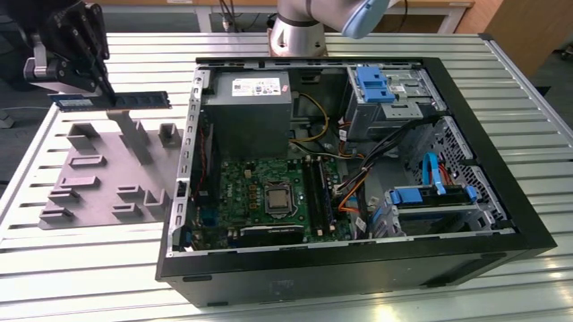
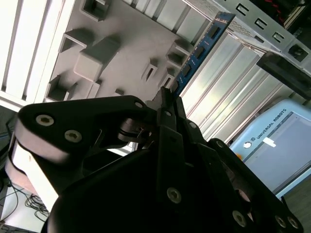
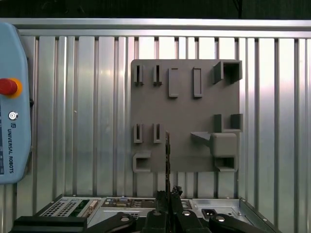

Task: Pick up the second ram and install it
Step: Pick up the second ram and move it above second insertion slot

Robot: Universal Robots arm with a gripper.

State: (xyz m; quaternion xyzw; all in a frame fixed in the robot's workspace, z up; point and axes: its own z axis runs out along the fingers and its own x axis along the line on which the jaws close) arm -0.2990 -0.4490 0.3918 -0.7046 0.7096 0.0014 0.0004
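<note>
My gripper (image 1: 106, 98) hangs above the far end of the grey fixture (image 1: 94, 178), at the exterior view's left, shut on the second ram (image 1: 125, 100). The ram is a long dark stick held level and clear of the fixture's blocks. In the second wrist view the ram (image 2: 199, 48) juts out from between the fingertips (image 2: 165, 99) of the gripper (image 2: 169, 97), showing its row of chips. The first wrist view has the ram (image 3: 167, 155) edge-on, with the gripper (image 3: 168, 194) shut on it over the fixture (image 3: 187, 107). The long black motherboard slots (image 1: 318, 191) lie inside the open case.
The open computer case (image 1: 358, 268) fills the middle and right of the slatted metal table (image 1: 80, 268), with a power supply (image 1: 246, 114), blue drive brackets (image 1: 372, 84) and cables inside. A teach pendant (image 3: 12, 107) lies beside the fixture. The arm's base (image 1: 296, 33) stands behind the case.
</note>
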